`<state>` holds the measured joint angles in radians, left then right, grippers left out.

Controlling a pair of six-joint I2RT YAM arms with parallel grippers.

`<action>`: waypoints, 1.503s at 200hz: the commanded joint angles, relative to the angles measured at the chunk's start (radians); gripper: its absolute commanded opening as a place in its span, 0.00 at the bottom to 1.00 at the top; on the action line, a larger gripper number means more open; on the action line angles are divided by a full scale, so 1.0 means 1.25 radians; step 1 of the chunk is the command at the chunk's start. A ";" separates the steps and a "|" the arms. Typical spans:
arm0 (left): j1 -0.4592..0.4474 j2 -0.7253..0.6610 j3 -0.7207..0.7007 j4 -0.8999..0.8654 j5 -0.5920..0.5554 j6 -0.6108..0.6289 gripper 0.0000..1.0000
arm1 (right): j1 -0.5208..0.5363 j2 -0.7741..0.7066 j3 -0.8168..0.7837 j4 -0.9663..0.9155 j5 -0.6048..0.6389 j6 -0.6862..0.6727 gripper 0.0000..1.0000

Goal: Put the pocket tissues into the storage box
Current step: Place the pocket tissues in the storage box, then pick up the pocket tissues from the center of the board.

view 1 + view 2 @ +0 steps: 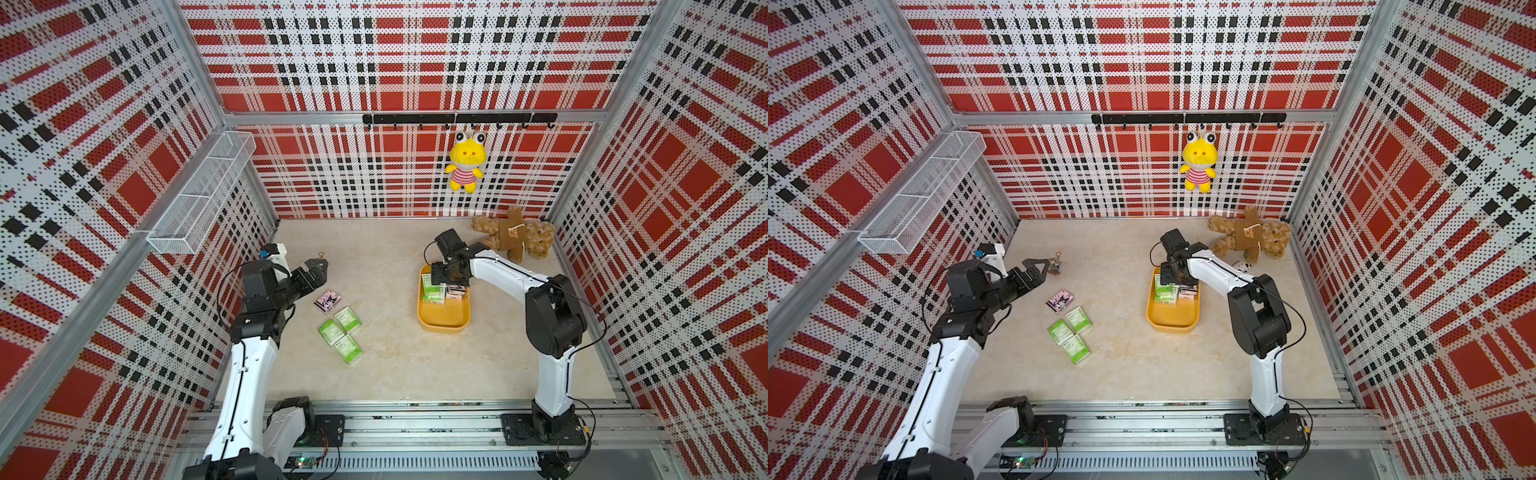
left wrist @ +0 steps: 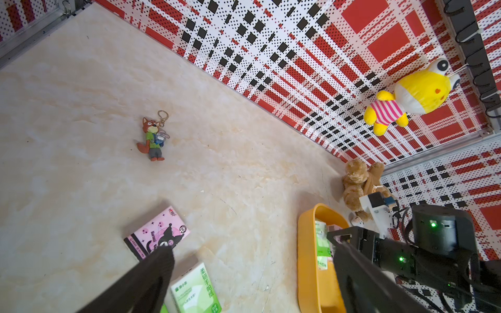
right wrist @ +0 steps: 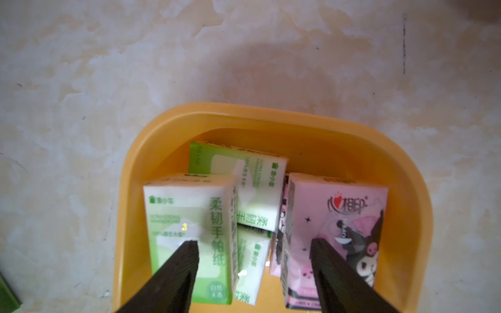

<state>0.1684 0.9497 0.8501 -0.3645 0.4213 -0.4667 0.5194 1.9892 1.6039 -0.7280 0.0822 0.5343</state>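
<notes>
**Operator:** While the right gripper (image 3: 253, 244) hangs over the storage box (image 3: 257, 113), what does it have?

**Spotter:** Nothing. Your fingers stand apart there. One tip is above a green pack (image 3: 176, 211) and the other is above a pink boxed pack (image 3: 339, 214), and neither is pinched. Two more green ones show between and behind them. In both top views the packs sit in the far half of the box, and the near half of its floor is bare.

**Operator:** And the other pocket tissues (image 1: 331, 331)?

**Spotter:** Four are out on the table (image 1: 395, 374), well apart from the box, on your left arm's side. There is a loose pink pack (image 1: 328, 300), and just nearer the base are three green ones bunched together.

**Operator:** What about my left gripper (image 2: 250, 245)?

**Spotter:** It is spread wide and empty, raised off the table near that loose pink pack. In the left wrist view one fingertip overlaps the pack's edge.

**Operator:** Anything else down there?

**Spotter:** A fox keychain charm (image 2: 152, 139) lies beyond your left gripper. A brown teddy bear (image 1: 515, 237) lies in the far right corner, just behind the box. A yellow plush (image 1: 465, 160) hangs on the back wall.
</notes>
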 commanded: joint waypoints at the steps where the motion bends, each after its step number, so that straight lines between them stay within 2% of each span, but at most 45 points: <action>1: -0.003 -0.007 0.014 0.011 0.002 0.003 0.99 | 0.015 -0.046 0.054 -0.031 0.000 -0.016 0.73; 33: -0.003 -0.008 0.015 0.011 -0.004 0.000 0.99 | 0.074 -0.059 0.101 -0.057 0.030 -0.050 0.74; 58: -0.003 -0.015 0.017 0.012 -0.020 -0.005 1.00 | 0.146 -0.025 0.147 -0.076 0.058 -0.067 0.75; 98: 0.013 -0.036 0.022 0.011 -0.046 -0.016 1.00 | 0.256 0.074 0.239 -0.089 0.044 -0.095 0.76; 141: 0.080 -0.023 0.041 -0.010 -0.063 -0.015 0.99 | 0.339 0.161 0.290 -0.066 -0.026 -0.089 0.77; 183: 0.092 0.000 0.076 -0.008 -0.059 -0.011 1.00 | 0.358 0.258 0.384 -0.076 -0.065 -0.064 0.78; 226: 0.092 -0.009 0.053 -0.006 -0.052 -0.013 1.00 | 0.366 0.359 0.523 -0.106 -0.106 -0.064 0.80; 300: 0.091 -0.027 0.008 0.011 -0.033 -0.029 1.00 | 0.385 0.470 0.676 -0.167 -0.098 -0.061 0.83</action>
<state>0.2764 0.9329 0.8806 -0.3737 0.3622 -0.4957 0.9901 2.5404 2.4084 -0.8921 -0.0414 0.4477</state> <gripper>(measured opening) 0.996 0.823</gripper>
